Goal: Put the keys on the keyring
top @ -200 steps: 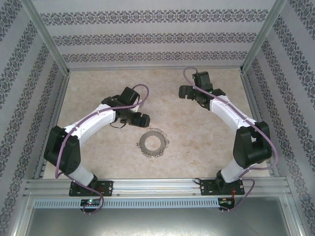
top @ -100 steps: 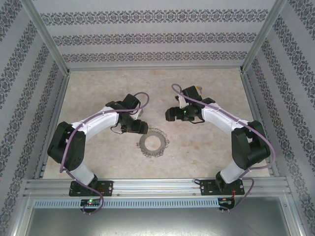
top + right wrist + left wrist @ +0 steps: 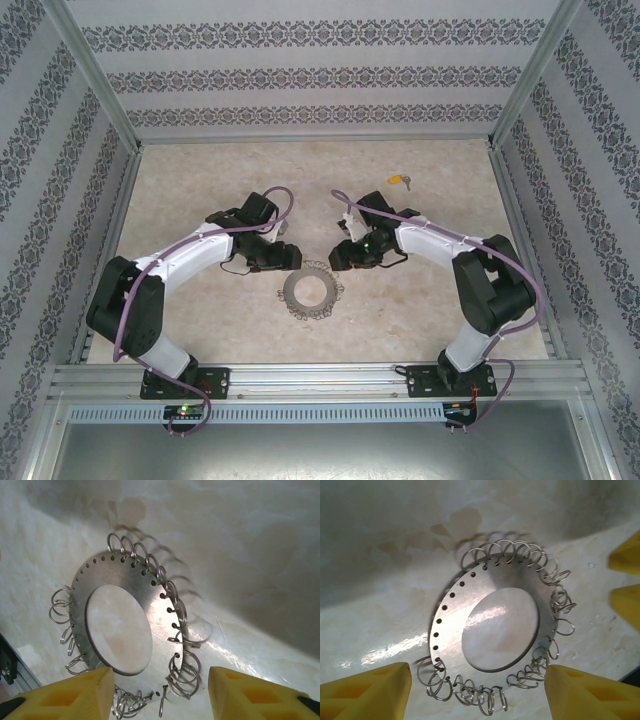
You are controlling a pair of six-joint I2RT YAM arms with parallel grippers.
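The keyring (image 3: pixel 291 291), a flat grey metal ring with an open centre and small wire loops round its rim, lies on the table between both arms. My left gripper (image 3: pixel 288 262) hovers open at its upper left edge, my right gripper (image 3: pixel 339 258) open at its upper right edge. In the left wrist view the keyring (image 3: pixel 447 630) lies just ahead of the open left gripper (image 3: pixel 477 695). The right wrist view shows the keyring (image 3: pixel 161 630) ahead of the open right gripper (image 3: pixel 160 697). A small key (image 3: pixel 399 181) with a yellow-orange head lies alone at the back right.
Patterned walls and aluminium posts (image 3: pixel 95 95) close in the beige table on three sides. A metal rail (image 3: pixel 320 378) runs along the near edge. The right gripper's yellow fingers (image 3: pixel 626 605) show at the right edge of the left wrist view.
My right arm has swung from the back right down to the keyring, uncovering the key behind it. My left gripper has edged closer to the ring.
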